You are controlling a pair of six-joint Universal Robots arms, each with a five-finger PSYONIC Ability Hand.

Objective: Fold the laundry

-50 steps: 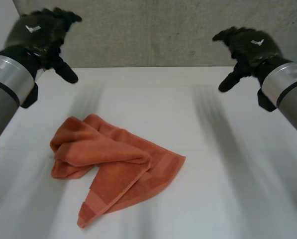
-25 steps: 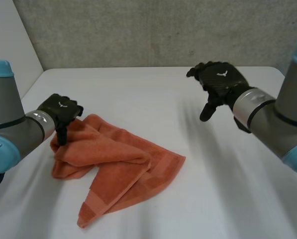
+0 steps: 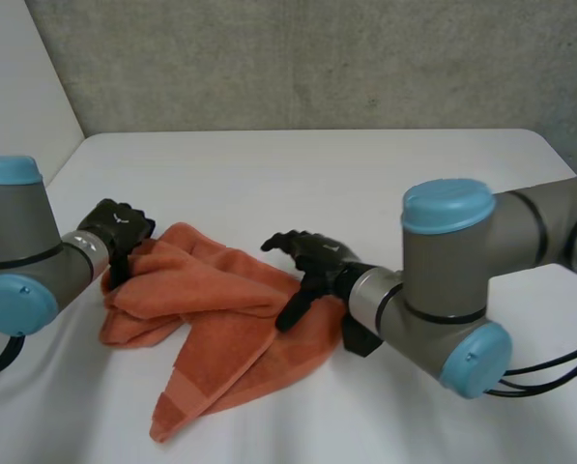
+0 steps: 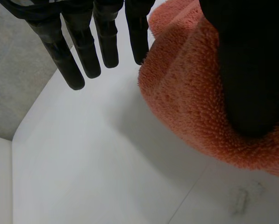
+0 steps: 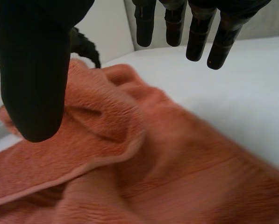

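On the left, the left arm [image 3: 22, 253] lies low over the white table [image 3: 385, 174]. The left hand [image 3: 119, 224] is at the far left end of the orange towel [image 3: 220, 309]. Its fingers [image 4: 81, 51] are straight and wide apart from the thumb [image 4: 251, 70], so it holds nothing. The thumb is over a puffy fold, and the fingers point past the cloth. The towel lies in a crumpled heap on the near left part of the table. The right hand [image 3: 312, 259] is over the towel's right side. Its fingers are straight too, spread wide from its thumb, and it holds nothing. The right arm [image 3: 462, 280] comes in from the right.
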